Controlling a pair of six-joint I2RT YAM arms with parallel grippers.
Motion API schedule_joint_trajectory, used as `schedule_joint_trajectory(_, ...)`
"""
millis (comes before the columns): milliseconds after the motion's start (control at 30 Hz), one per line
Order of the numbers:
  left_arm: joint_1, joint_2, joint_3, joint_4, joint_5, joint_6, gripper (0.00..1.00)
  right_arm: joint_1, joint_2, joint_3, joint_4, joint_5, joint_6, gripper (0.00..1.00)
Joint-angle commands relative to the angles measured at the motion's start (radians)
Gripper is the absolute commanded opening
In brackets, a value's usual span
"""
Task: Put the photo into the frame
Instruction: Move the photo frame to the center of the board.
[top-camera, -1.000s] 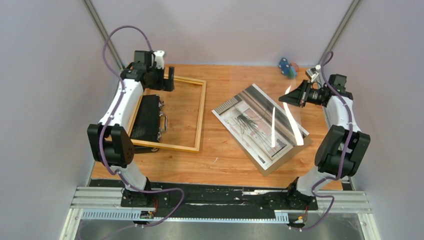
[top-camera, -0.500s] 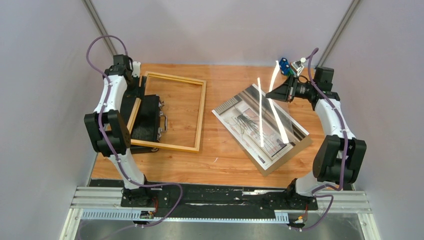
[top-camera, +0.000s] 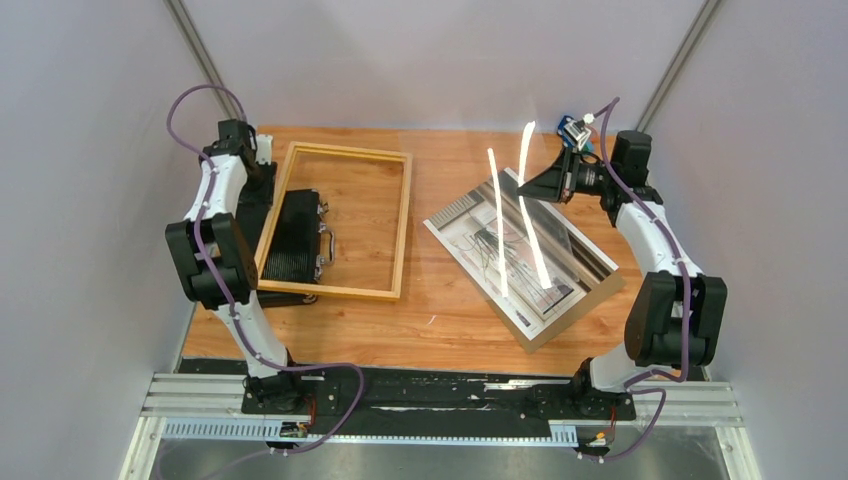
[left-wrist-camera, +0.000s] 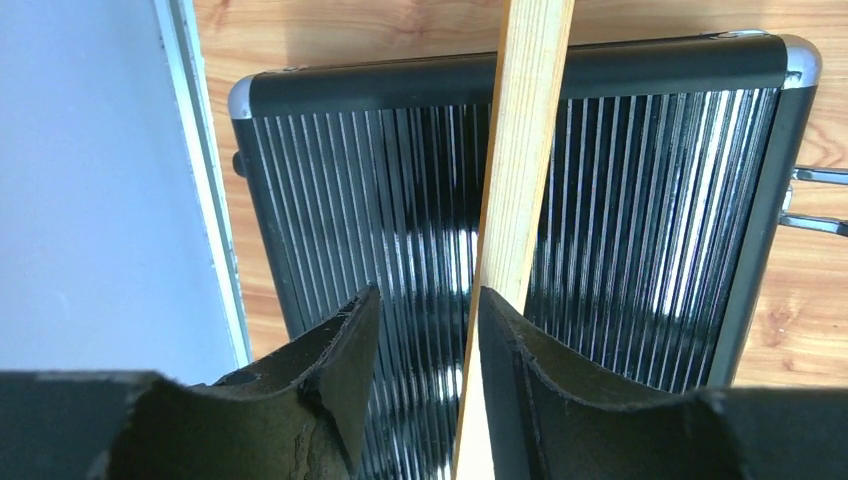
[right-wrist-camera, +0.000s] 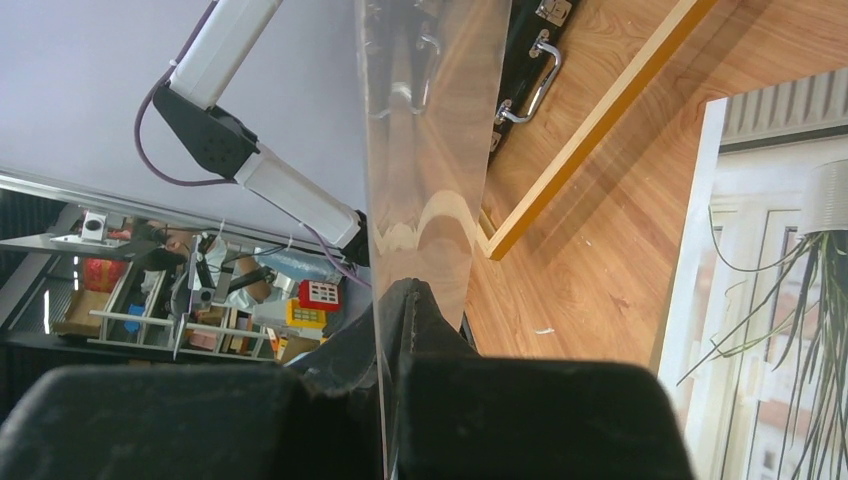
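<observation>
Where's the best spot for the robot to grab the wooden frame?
Grab the frame by its thin left rail, where it rests across the black case instead of flat on the table. Come down from above, one of the fingers on each side. The left gripper is above it there.

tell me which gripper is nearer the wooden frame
Left. The left gripper is over the frame at its left rail, above the black case; the right gripper is well off to the right, over the photo, shut on a clear pane.

Wooden table (top-camera: 440, 305) bearing black case (top-camera: 295, 240), backing board (top-camera: 580, 308)
</observation>
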Motion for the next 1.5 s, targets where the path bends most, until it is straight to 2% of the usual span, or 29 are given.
schedule_joint_trajectory(0,0.004,-0.007,-0.064,0.005,0.063,-0.011,0.5,0.016,-0.017,0.018,0.068,-0.004,0.044,0.0)
schedule_joint_trajectory(800,0.005,-0.201,-0.263,0.017,0.247,-0.049,0.43,0.044,0.001,0.015,0.077,0.014,0.048,0.0)
schedule_joint_trajectory(1000,0.005,-0.243,-0.307,0.018,0.262,-0.043,0.43,0.067,0.001,-0.016,0.22,0.019,0.149,0.0)
schedule_joint_trajectory(1233,0.004,-0.283,-0.324,0.001,0.294,-0.042,0.44,0.142,0.05,0.002,0.257,0.041,0.177,0.0)
schedule_joint_trajectory(1467,0.004,-0.317,-0.34,-0.022,0.353,-0.048,0.46,0.213,0.144,0.006,0.479,0.037,0.362,0.0)
